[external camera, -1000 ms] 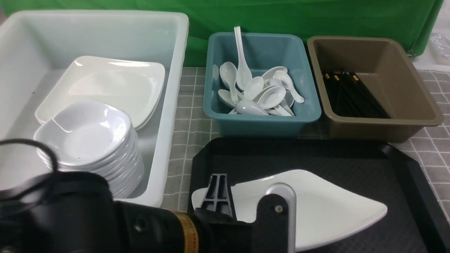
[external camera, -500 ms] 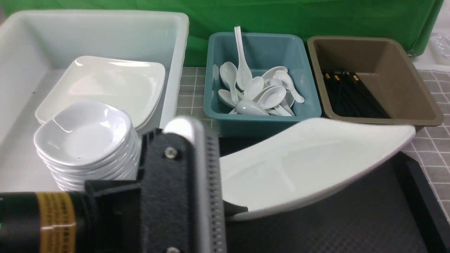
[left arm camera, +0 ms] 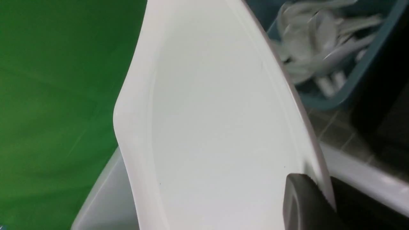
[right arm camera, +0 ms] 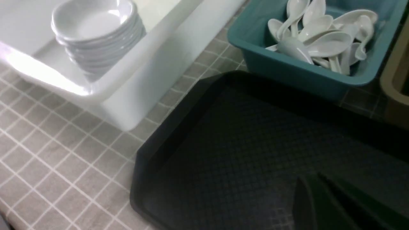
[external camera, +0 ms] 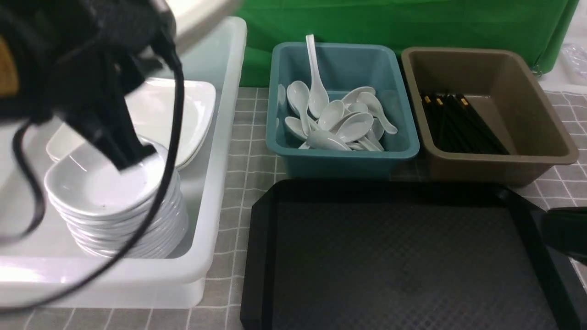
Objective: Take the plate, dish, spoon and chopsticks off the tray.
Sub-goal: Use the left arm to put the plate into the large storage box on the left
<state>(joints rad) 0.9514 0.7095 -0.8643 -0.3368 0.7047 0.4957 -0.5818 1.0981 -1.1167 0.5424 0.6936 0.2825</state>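
Above white tub (external camera: 215, 192) — left claw (left arm camera: 321, 195) clamped on plate (left arm camera: 217, 127); right claw (right arm camera: 319, 198) together.

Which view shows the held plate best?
Left wrist view: the plate fills the frame, rim and well clear. Front view catches only its blurred edge at the top; right wrist view misses it.

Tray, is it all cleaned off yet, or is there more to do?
Nearly. The tray is bare; spoons lie in the teal tub and chopsticks in the brown tub. In hand: the left tool grips the plate, raised over the white tub. Left: setting it down on the plates stacked there.
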